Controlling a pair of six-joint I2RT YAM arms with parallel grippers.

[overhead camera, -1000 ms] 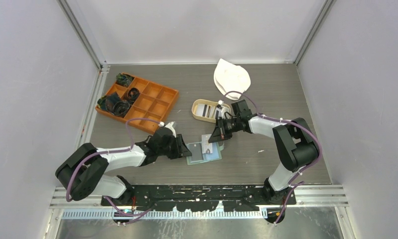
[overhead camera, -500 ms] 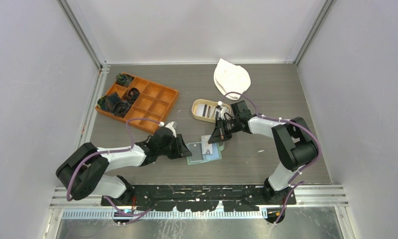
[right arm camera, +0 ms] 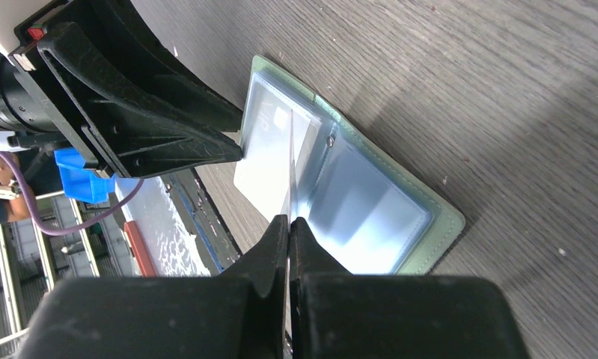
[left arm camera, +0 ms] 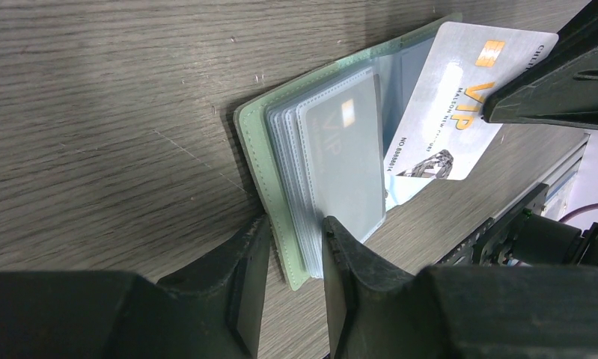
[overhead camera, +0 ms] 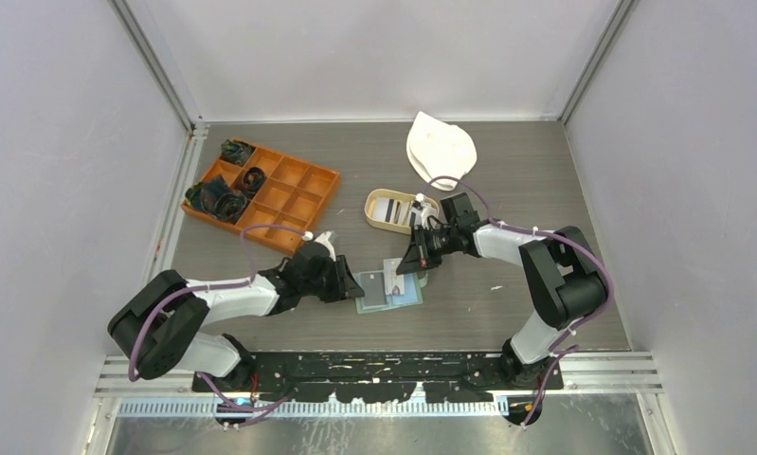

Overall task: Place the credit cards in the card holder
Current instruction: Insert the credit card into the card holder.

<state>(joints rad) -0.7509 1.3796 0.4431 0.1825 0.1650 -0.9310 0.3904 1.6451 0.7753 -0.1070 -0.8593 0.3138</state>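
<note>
The largest risk sits with the two arms, which converge on one small spot. The left gripper [overhead camera: 352, 285] and right gripper [overhead camera: 414, 266] work close together over the card holder [overhead camera: 389, 290], which lies open and flat on the table [overhead camera: 545, 190] near its front middle, so a careless push from either could knock finger against finger. Next comes the holder itself. The left gripper's jaws stand narrow around the edge of its green cover and clear sleeves [left arm camera: 340, 157], but I cannot tell whether they truly bite, and a sideways shove from the incoming card would likely slide or fold the holder. Smallest is the silver card [left arm camera: 453, 105], pinched by one end in the right gripper's closed jaws, tilted, with its free end over the sleeves near the fold and not yet in a pocket. If its leading corner misses the slit, it may ride over the plastic, bend, or twist out of the grip. Around them, the orange box [overhead camera: 284, 194] sits far left, a white cloth [overhead camera: 439, 152] lies at the back, and the tan tray [overhead camera: 369, 210] just behind the right gripper holds more credit cards [overhead camera: 390, 211]. Cord bundles [overhead camera: 218, 199] fill some box compartments. None of these blocks the path; only the left gripper's fingers crowd the sleeve mouths.
</note>
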